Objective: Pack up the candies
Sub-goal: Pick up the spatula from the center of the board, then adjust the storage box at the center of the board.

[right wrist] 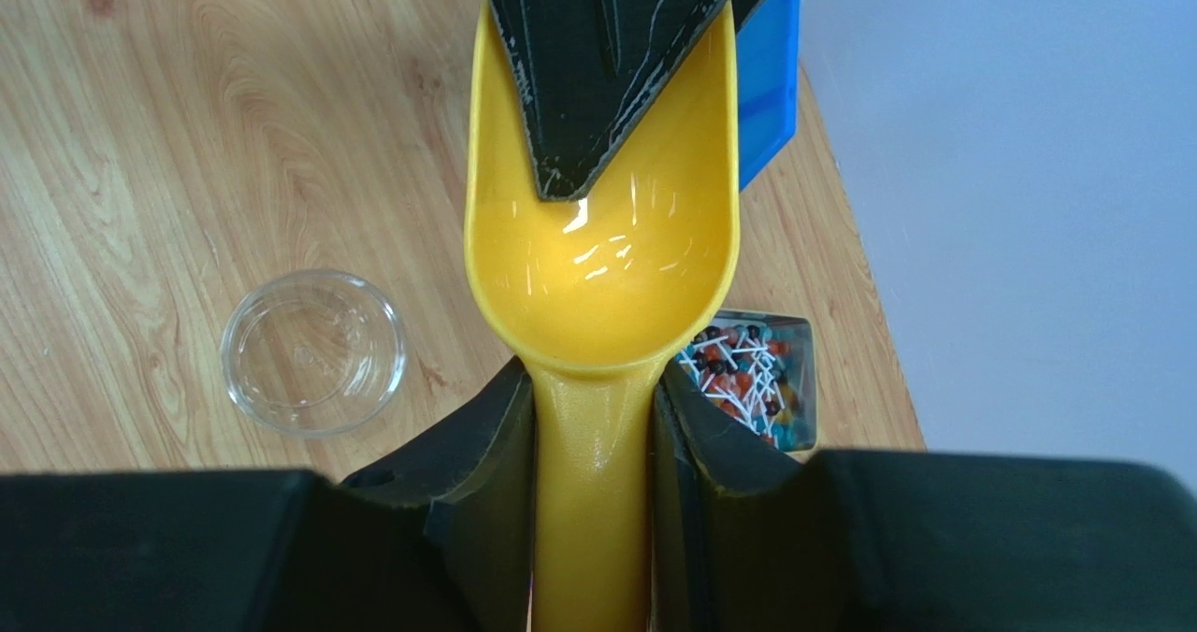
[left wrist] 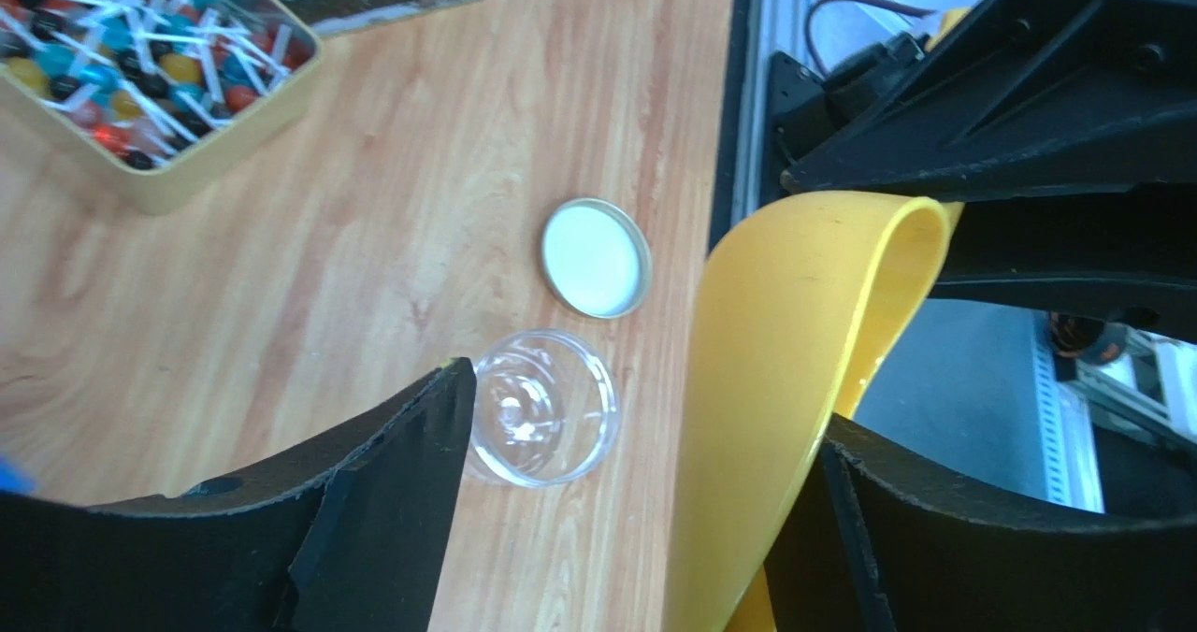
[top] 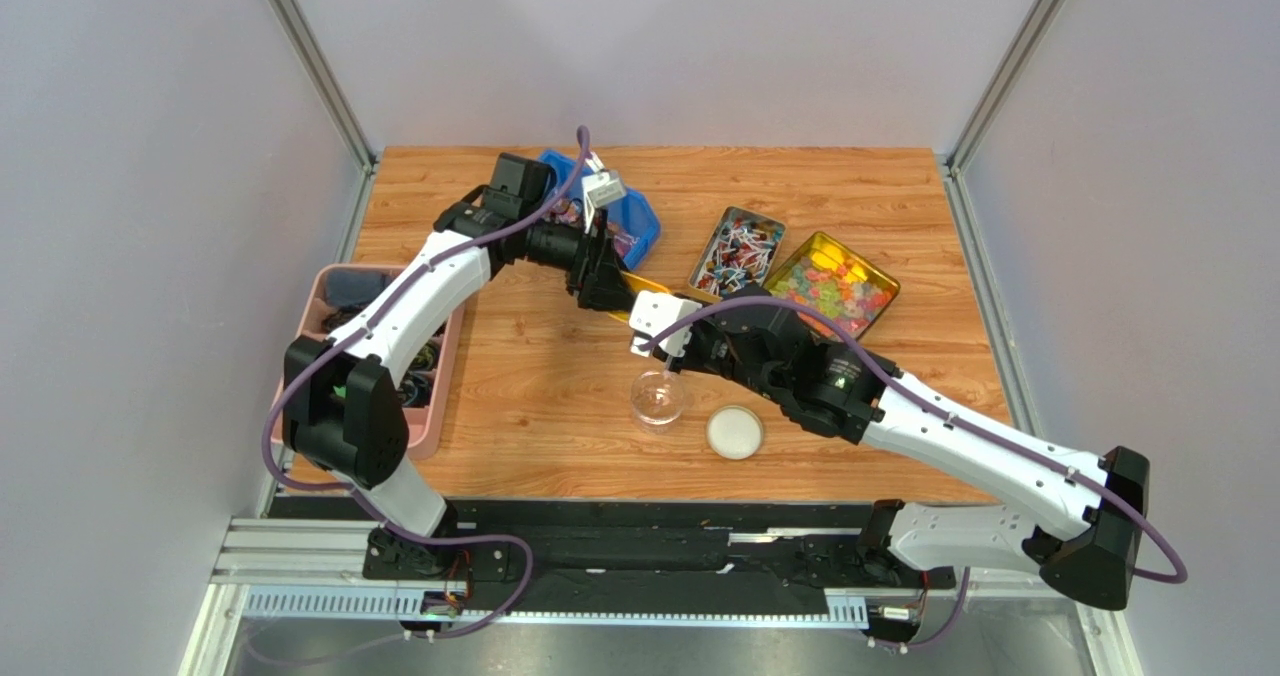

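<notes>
Mid-handover of the yellow scoop [right wrist: 604, 261] from one arm to the other, by the look of it. Right gripper [right wrist: 590, 394] closed on the scoop's handle, a finger on each side, bowl pointing away from the wrist. Left gripper [left wrist: 639, 408] open, jaws wide apart, the scoop's bowl resting against one finger only and not clamped. In the right wrist view, one black left finger overlapping the bowl from above.

To do this step well:
- Draw the left gripper straight back and up off the bowl, without dragging the rim sideways and twisting the handle in the right grip.
- Hold the right grip firm and the scoop level meanwhile.
- Only then swing the scoop toward the candies [top: 736, 252], enter their tin [top: 708, 246] shallow at its near wall, and push under the pile rather than down onto it.
- Mind the empty glass jar [top: 657, 397] and its lid [top: 735, 432], both on the table [top: 511, 391] just on the near side of the right gripper and likely easy to knock.

Candies in the narrow open tin toward the far side of the table, beyond and to the right of both grippers, near but touching neither. In the right wrist view, visible just past the fingers, below the scoop's bowl. None in the scoop, none in the jar.
</notes>
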### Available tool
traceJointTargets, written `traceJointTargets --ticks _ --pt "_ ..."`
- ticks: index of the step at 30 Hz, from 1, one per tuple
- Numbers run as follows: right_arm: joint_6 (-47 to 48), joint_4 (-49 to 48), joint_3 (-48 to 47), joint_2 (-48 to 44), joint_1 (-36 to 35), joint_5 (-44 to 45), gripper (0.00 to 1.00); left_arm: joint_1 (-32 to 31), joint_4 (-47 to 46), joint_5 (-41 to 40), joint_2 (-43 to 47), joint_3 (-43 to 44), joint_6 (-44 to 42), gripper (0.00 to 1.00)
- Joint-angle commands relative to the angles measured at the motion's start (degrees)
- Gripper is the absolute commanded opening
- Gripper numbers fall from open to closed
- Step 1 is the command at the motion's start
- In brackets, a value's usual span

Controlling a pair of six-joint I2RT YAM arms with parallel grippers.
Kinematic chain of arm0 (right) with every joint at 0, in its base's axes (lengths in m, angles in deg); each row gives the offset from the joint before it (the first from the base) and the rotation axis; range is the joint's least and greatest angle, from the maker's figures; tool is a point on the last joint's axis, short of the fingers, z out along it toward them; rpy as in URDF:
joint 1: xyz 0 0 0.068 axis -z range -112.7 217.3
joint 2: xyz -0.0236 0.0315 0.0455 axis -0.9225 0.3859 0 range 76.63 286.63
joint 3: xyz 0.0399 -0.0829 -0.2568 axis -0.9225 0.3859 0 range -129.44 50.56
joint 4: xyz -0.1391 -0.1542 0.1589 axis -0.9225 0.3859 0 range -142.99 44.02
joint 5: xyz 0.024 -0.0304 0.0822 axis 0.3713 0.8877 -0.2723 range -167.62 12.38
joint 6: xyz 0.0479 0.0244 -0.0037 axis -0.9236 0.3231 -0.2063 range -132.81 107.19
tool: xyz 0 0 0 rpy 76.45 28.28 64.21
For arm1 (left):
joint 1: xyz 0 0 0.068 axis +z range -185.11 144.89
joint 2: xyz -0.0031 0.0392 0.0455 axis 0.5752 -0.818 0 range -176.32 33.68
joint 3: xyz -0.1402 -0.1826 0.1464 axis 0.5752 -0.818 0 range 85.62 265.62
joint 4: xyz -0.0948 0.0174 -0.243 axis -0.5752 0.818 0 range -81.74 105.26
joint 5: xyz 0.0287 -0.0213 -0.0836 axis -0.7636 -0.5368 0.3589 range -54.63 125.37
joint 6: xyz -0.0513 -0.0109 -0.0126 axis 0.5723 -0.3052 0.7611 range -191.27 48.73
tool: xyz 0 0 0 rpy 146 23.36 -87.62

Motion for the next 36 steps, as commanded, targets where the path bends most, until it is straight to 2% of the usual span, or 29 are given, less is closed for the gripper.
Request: traceJointTargets --ticks 1,5,11,17,18,21,26,32,36 --pt "0.3 -6.7 0.2 -2.6 0.7 0.0 0.00 3.4 2.4 -6.1 0.5 5.3 -2.1 0.82" --pt "0.9 -7.0 1.8 -3.2 2.2 -0.6 0.00 7.1 5.6 -8.5 -0.7 9.2 -3.5 0.82" --pt "-0.2 -7.1 2.5 -2.7 7.2 -3.6 0.00 11.1 5.4 -18.3 -5.8 17.2 -4.5 0.84" --pt "-3.2 -3.1 0.9 0.7 12.8 -12.1 0.00 11.4 4.6 -29.7 -14.2 25.2 -7.7 0.86" --pt "-3.7 -0.9 0.3 1.2 13.7 -15.5 0.00 11.4 4.6 -32.0 -16.3 26.0 -8.1 0.88" --pt "-4.2 2.3 -1.5 3.8 15.3 -18.3 0.00 11.8 3.8 -36.3 -19.9 29.0 -9.6 0.91" --pt "-4.0 4.1 -3.5 6.7 16.9 -17.5 0.00 14.1 0.9 -39.0 -24.8 34.4 -9.8 0.95" --pt "-3.7 3.4 -2.0 7.4 17.3 -16.4 0.00 15.3 3.4 -39.8 -34.9 45.7 -11.8 0.92" --pt "-3.2 2.7 -1.2 7.7 17.3 -15.2 0.00 15.3 3.1 -43.2 -38.4 50.0 -13.0 0.91"
